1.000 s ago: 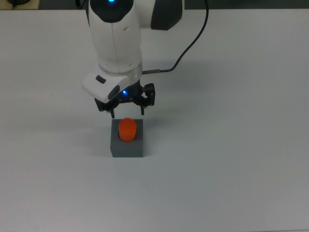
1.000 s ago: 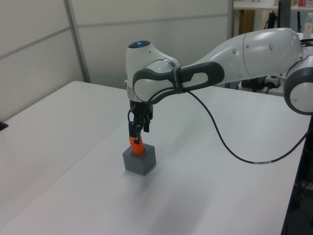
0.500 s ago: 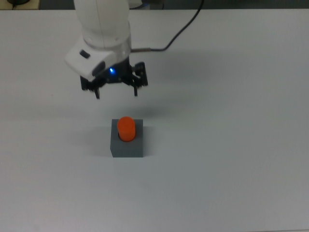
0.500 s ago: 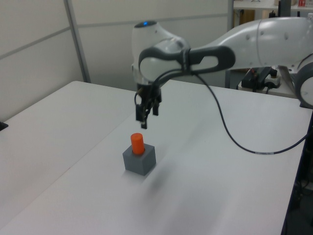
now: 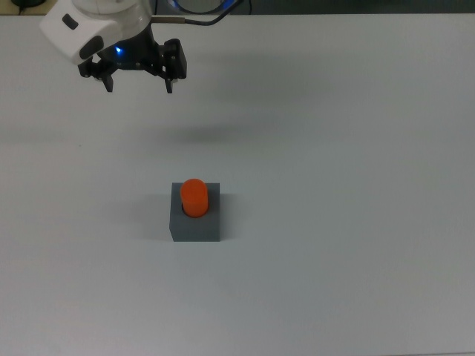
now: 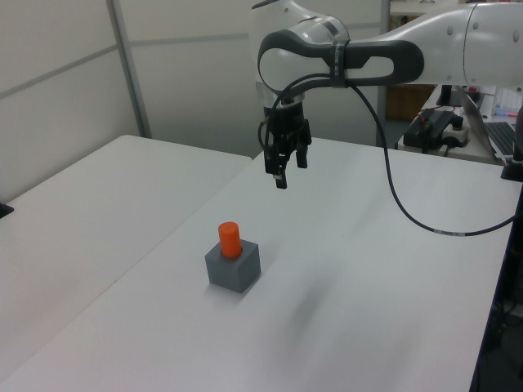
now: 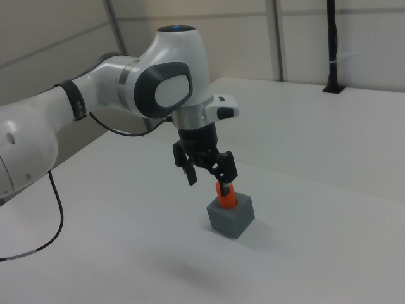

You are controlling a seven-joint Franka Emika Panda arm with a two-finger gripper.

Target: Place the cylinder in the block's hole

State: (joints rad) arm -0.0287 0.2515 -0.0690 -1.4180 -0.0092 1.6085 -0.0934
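Note:
The orange cylinder (image 5: 195, 197) stands upright in the round hole of the dark grey block (image 5: 196, 223), its upper part sticking out above the top face; the hole itself is hidden by it. The same cylinder (image 6: 230, 239) and block (image 6: 234, 267) sit near the table's middle in the left view. In the right view the cylinder (image 7: 226, 196) pokes out of the block (image 7: 231, 215) just behind a fingertip. My gripper (image 5: 139, 84) hangs high above the table, open and empty, toward the top view's upper left of the block. It shows as gripper (image 6: 285, 171) and gripper (image 7: 209, 175) too.
The white table (image 5: 334, 222) spreads all around the block. A black cable (image 6: 409, 212) loops down from the arm at the left view's right. A black post base (image 7: 333, 87) stands on the table's far edge in the right view.
The open gripper has risen from just above the cylinder and moved away toward the top view's upper left. The cylinder and block have stayed put.

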